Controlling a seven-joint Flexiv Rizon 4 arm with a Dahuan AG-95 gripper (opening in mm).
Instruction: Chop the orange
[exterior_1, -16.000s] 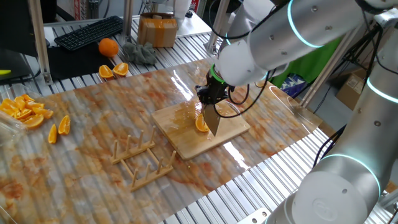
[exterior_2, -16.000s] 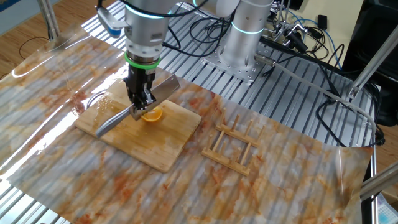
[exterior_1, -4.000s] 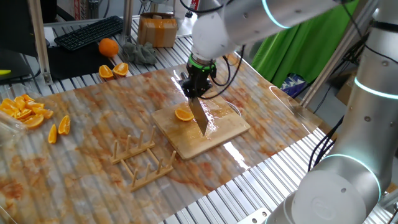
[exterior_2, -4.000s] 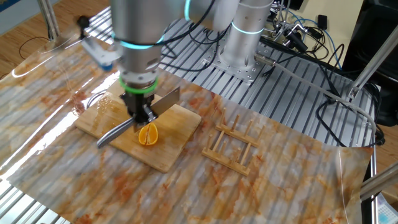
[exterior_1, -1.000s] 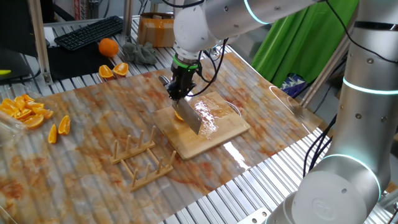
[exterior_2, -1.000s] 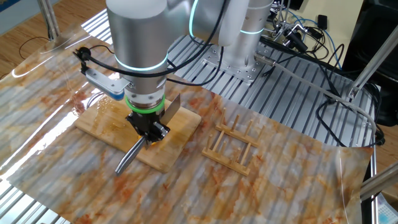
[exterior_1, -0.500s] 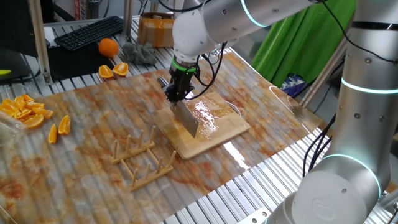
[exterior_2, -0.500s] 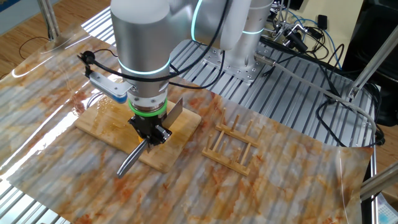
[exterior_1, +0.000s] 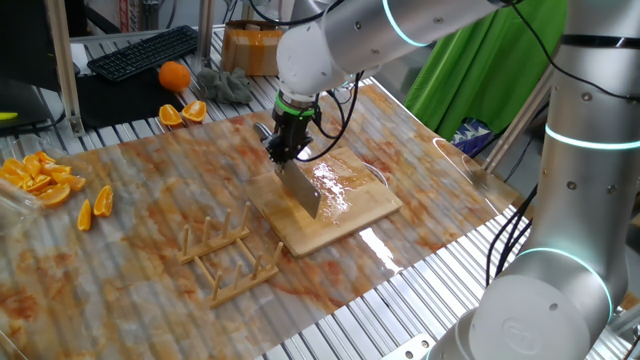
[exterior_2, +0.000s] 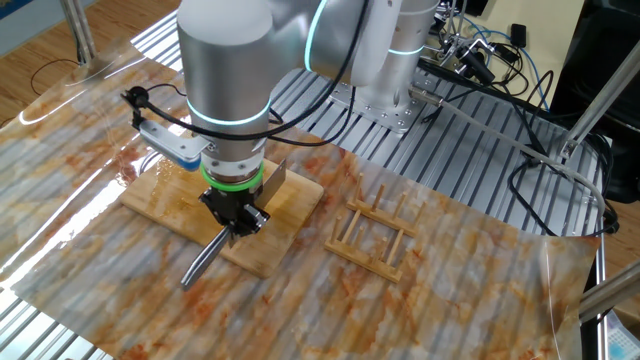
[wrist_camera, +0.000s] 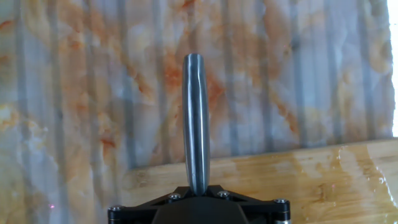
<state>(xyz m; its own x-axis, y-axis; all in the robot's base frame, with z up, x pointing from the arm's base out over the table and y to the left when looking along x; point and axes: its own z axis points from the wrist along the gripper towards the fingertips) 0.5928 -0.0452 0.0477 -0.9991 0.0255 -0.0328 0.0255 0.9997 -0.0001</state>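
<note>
Marbled sheeting covers the table (exterior_1: 130, 250); on the wooden board (exterior_1: 350, 215) the gripper (exterior_2: 233, 219) clamps a knife (exterior_1: 300, 190) (orange hidden beneath), handle (wrist_camera: 195, 118) overhanging the board's edge.

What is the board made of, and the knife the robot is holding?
The board looks like pale wood: tan with faint grain, and shiny-wet on top. The knife looks like bare metal: a grey blade, and a smooth, gleaming grey handle sticking out of the tool.

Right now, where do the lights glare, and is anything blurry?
One fixed view: white glare on the wet wooden board and the plastic sheet behind it. Hand view: washed-out right edge, knife handle slightly soft. The other fixed view: even, sharp.
</note>
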